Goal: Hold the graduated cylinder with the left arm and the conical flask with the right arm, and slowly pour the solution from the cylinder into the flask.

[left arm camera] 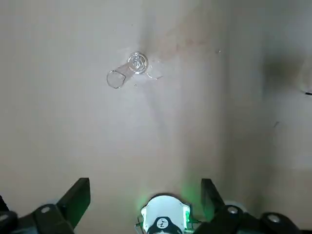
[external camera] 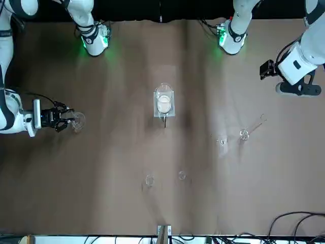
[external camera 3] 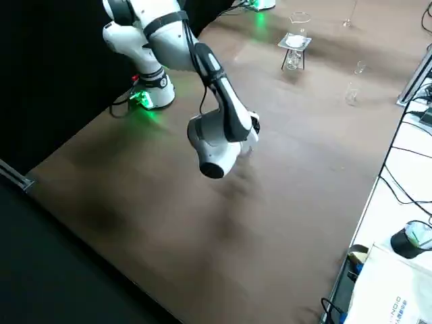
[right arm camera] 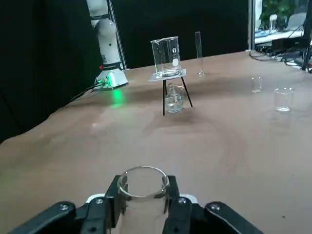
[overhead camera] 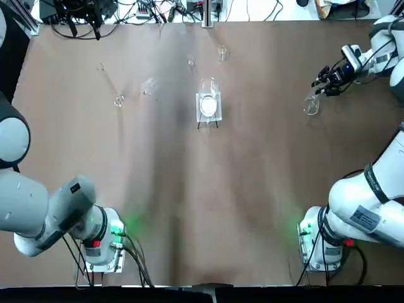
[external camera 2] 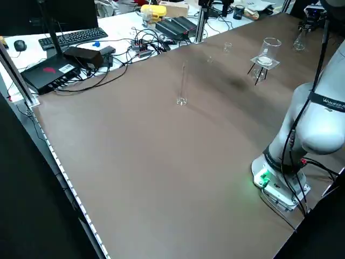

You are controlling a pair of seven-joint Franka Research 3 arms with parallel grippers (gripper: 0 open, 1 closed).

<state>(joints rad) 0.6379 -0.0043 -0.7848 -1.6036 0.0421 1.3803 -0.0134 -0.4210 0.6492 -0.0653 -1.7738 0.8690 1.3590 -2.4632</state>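
Glass conical flask (right arm camera: 143, 189) between right gripper (right arm camera: 142, 204) fingers (right arm camera: 178, 208) (left gripper (left arm camera: 145, 204) spread wide).

Legible markings are few. The left arm (external camera 2: 318, 116) carries dark lettering on its white link in the left side view, too small to read with certainty. A white box (external camera 3: 388, 293) on the bench at the right of the table bears blue print, likewise unreadable. No other text is readable.
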